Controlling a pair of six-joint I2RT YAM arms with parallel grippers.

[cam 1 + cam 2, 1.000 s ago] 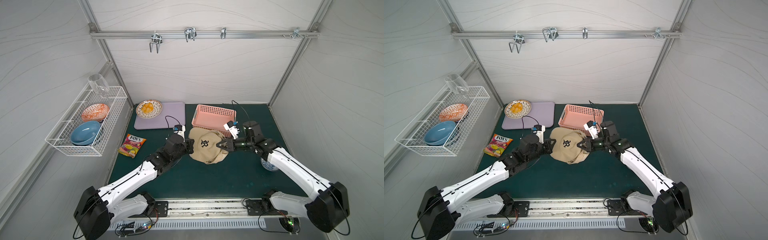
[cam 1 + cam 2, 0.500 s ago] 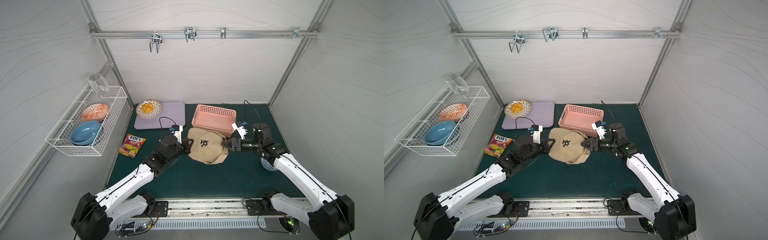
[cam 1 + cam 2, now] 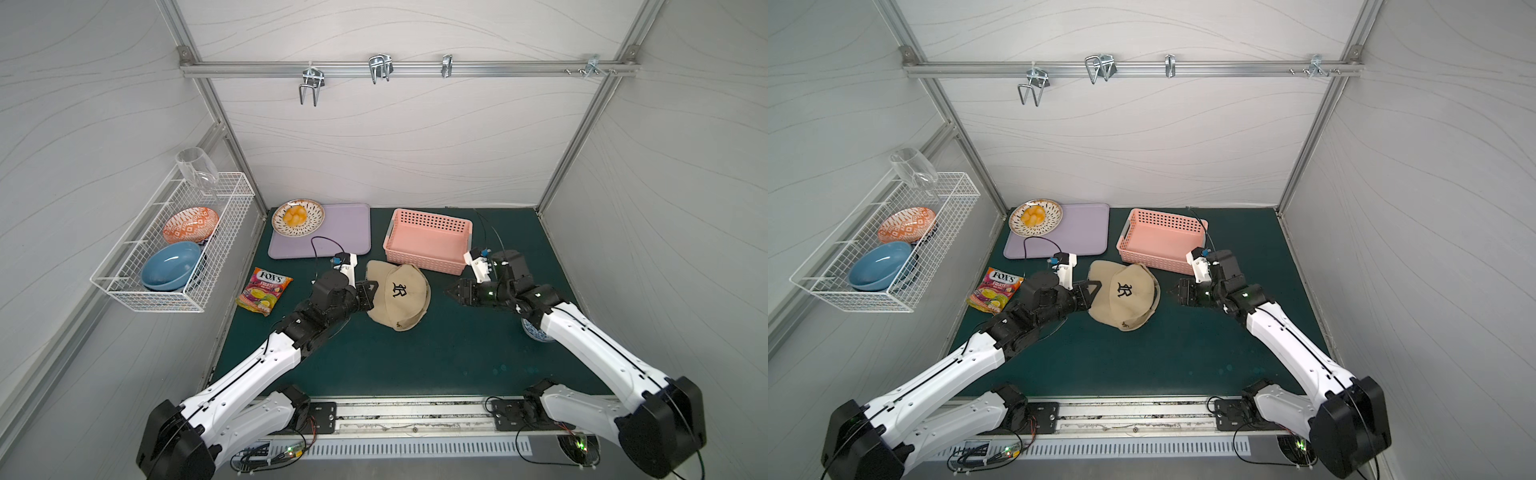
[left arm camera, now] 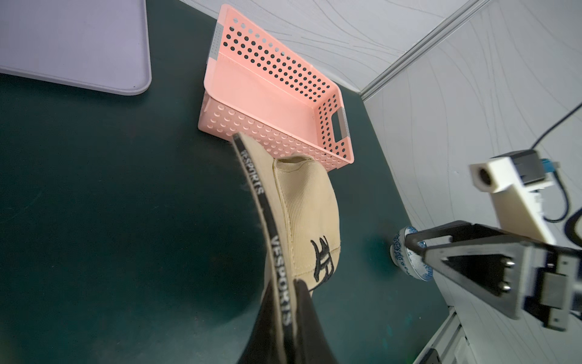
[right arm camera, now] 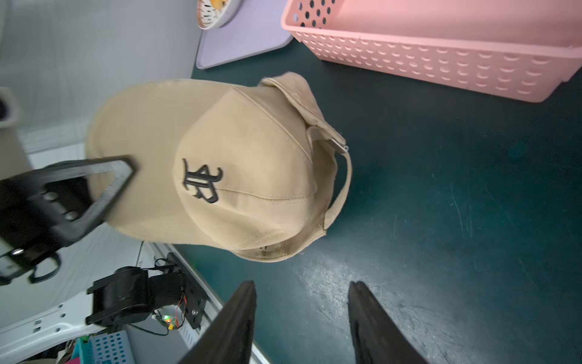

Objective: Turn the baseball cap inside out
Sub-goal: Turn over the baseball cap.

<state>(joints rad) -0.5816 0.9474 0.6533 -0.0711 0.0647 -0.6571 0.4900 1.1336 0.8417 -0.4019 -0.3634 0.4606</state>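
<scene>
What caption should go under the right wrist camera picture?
Left gripper pinches the brim of the baseball cap; right gripper hangs open, clear of it.

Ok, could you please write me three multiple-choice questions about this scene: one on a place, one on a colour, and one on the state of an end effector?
1. Where does the pink basket stand relative to the baseball cap?
A. Behind it, toward the back wall
B. On the purple tray
C. In the wire rack

2. What colour is the monogram on the cap?
A. Red
B. Black
C. White

3. In what state is the right end effector?
A. Shut on the cap's brim
B. Shut on the basket's rim
C. Open and empty

Answers:
1 A: in both top views the basket stands just beyond the cap.
2 B: the stitching is black on beige fabric.
3 C: in the right wrist view its fingers stand apart with nothing between them.
</scene>
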